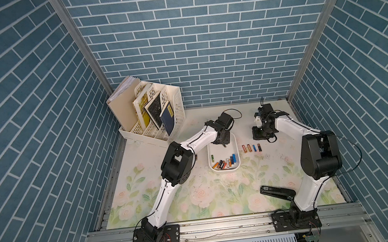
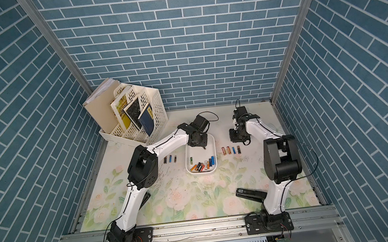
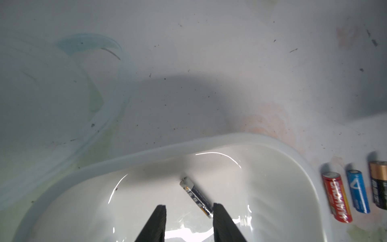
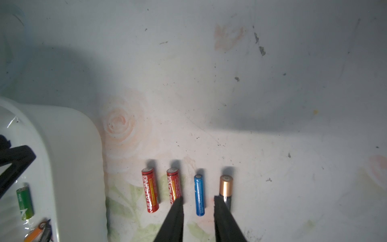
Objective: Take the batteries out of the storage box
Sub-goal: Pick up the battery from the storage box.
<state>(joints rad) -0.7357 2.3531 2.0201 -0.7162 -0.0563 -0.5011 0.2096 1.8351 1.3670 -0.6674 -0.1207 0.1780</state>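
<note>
The white storage box (image 1: 225,169) (image 2: 202,171) lies mid-table with several batteries (image 1: 225,163) heaped at its near end and a green battery (image 1: 212,158) apart from them. My left gripper (image 1: 224,145) (image 3: 189,206) is open, low inside the box's far end. A dark blue battery (image 3: 195,196) lies on the floor there, its end against one finger. Four batteries (image 1: 251,148) lie in a row right of the box; three batteries (image 2: 170,159) lie left of it. My right gripper (image 1: 259,136) (image 4: 198,199) hangs open above the right row, its fingers either side of the blue battery (image 4: 199,194).
A cream file rack (image 1: 153,121) with books stands at the back left. A black stapler (image 1: 277,191) lies near the front right by the right arm; another black stapler (image 2: 147,196) peeks out behind the left arm. Blue brick walls close in three sides.
</note>
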